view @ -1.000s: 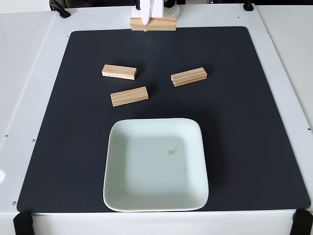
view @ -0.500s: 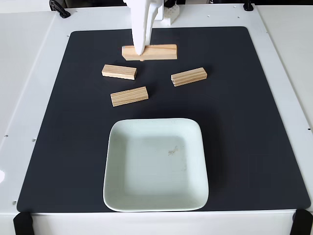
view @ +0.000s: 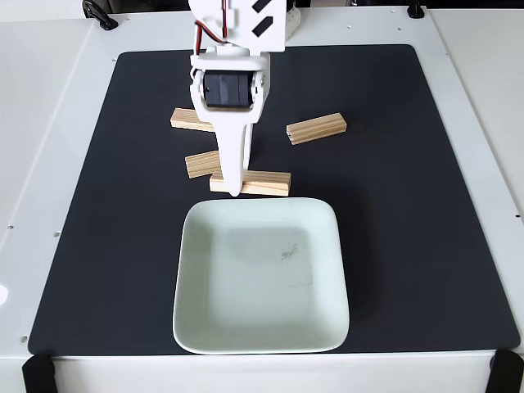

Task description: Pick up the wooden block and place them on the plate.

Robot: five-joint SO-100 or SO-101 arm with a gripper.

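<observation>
My white gripper (view: 232, 185) reaches down from the top of the fixed view and is shut on a wooden block (view: 260, 182), held level just beyond the far rim of the plate (view: 260, 277). The plate is a pale mint-green square dish, with nothing on it. Three more wooden blocks lie on the black mat: one at the back left (view: 183, 119), partly behind the arm, one just left of the gripper (view: 200, 164), and one at the right (view: 316, 128).
The black mat (view: 409, 205) covers most of the white table. Black clamps sit at the table's near corners (view: 37, 372) and a cable end at the back left (view: 98, 15).
The gripper has carried the held block from the mat's far edge toward the camera, past the lying blocks, to just beyond the plate's far rim. More of the arm has come into view.
</observation>
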